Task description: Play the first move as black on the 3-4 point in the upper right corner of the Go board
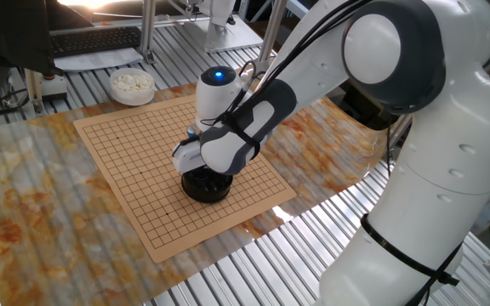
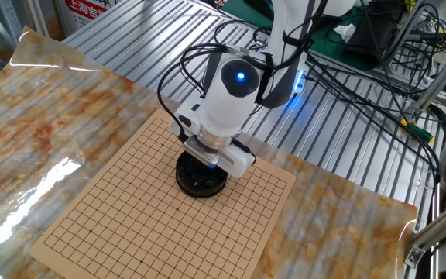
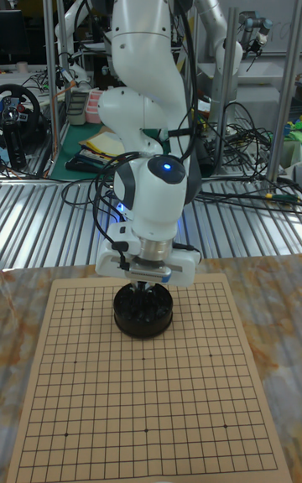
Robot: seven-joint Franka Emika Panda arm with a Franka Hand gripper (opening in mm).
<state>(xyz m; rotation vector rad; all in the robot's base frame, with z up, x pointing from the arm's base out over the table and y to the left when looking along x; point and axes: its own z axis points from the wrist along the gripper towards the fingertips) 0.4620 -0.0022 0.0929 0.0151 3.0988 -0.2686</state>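
The tan Go board (image 1: 126,161) lies on the marbled mat, and no stones sit on its grid. A squat black bowl (image 2: 201,179) stands on the board near the middle of its far edge in the tall view. My gripper (image 3: 148,294) points straight down into that bowl (image 3: 143,314), fingertips sunk among the dark contents. The hand's white body hides the fingers in both side views. The fingers are open and hold no stone yet. In the tall view the 3-4 point (image 3: 204,309) near the board's upper right corner is a bare crossing, to the right of the bowl.
A white bowl of white stones (image 1: 132,85) stands off the board beyond its far edge in one side view. The arm's large white links (image 1: 398,102) rise to the right of the board. Cables (image 2: 362,85) trail over the ribbed metal table behind.
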